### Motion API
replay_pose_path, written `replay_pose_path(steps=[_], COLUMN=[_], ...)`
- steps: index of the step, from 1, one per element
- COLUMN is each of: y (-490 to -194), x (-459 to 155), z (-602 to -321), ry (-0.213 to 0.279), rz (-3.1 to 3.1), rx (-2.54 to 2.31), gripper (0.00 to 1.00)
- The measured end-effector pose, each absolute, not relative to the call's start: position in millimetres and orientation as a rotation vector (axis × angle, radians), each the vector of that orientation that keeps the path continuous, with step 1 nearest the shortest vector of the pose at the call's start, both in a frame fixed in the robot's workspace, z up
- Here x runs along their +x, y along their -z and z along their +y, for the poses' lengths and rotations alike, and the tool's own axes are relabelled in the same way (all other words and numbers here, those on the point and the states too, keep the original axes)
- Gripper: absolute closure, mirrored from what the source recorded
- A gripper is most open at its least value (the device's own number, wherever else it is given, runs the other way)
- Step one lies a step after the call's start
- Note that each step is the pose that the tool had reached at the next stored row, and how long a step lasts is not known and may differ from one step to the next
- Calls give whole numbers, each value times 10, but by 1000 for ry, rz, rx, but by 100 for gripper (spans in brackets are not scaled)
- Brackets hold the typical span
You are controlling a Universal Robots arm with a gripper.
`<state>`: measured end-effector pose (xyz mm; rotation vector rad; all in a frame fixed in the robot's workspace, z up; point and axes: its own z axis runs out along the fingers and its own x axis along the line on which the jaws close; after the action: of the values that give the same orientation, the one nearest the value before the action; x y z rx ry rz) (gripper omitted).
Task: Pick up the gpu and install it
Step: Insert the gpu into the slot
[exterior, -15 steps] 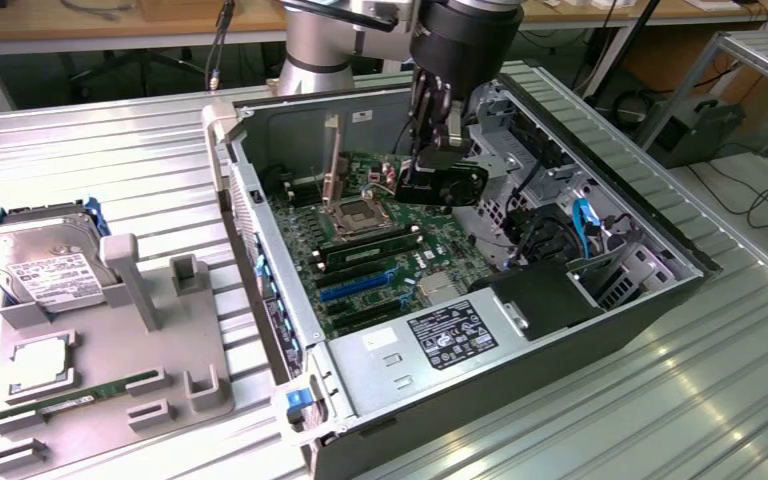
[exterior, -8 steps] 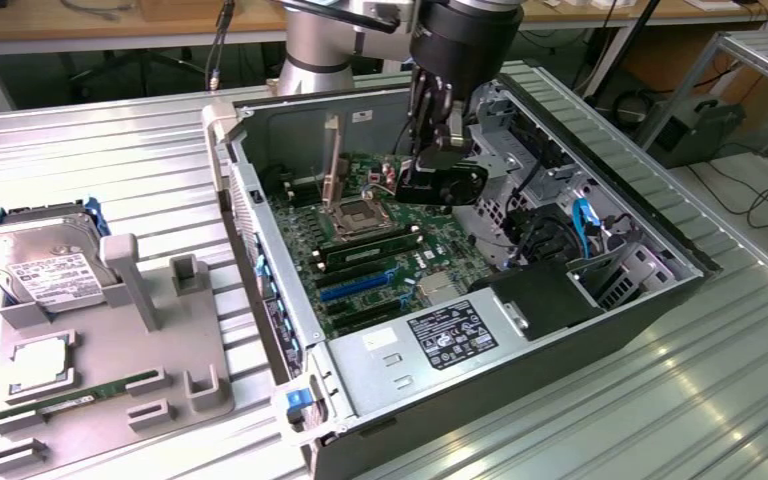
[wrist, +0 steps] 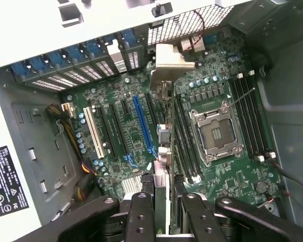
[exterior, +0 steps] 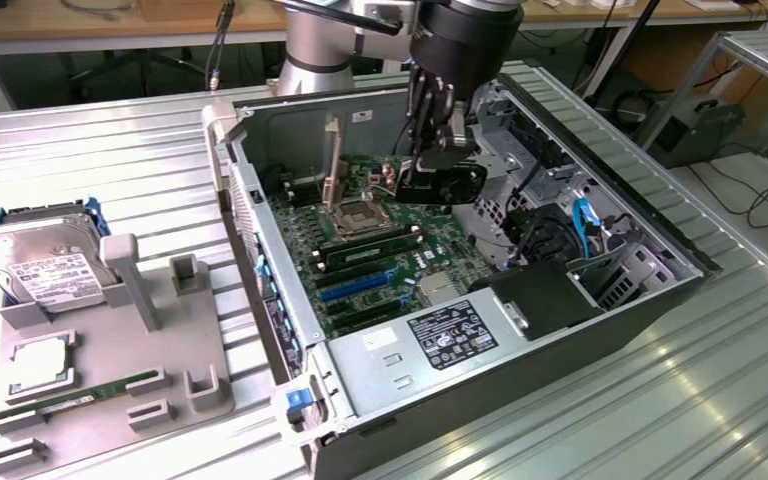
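Black pincer (wrist: pixel 161 214) fingers (wrist: pixel 140 212) are clamped on the gpu (wrist: pixel 162 151), a thin card seen edge-on in the wrist view, its silver metal bracket (wrist: pixel 172 61) toward the case's rear wall. It hangs upright over the motherboard (wrist: pixel 212 166), between the blue expansion slot (wrist: pixel 143 126) and the CPU socket (wrist: pixel 215 132); whether its lower edge touches the board cannot be told.

Around it lies an open computer case (exterior: pixel 651 300), a grey steel box on its side. Inside are the green circuit board, one empty square socket with a metal frame, one white slot (wrist: pixel 93 132) beside several black ones, a power supply (exterior: pixel 431 340) with a black label, and drive bays with blue cables (exterior: pixel 582 225). About seven blue slot clips (wrist: pixel 55 58) line the perforated rear wall.

On the exterior view's left, a grey moulded fixture (exterior: pixel 131 340) sits on the ribbed metal table (exterior: pixel 91 160). It holds one silver hard drive (exterior: pixel 37 265) with a white label, one square processor (exterior: pixel 40 358) and one narrow green memory stick (exterior: pixel 84 393).
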<state>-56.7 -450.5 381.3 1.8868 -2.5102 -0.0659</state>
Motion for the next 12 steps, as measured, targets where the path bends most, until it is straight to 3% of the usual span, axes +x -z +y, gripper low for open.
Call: replay_pose_path(steps=[12], y=[-3813], x=[-567], z=[-4505], ry=[66], rz=[-2456], rx=[1955], gripper=[74])
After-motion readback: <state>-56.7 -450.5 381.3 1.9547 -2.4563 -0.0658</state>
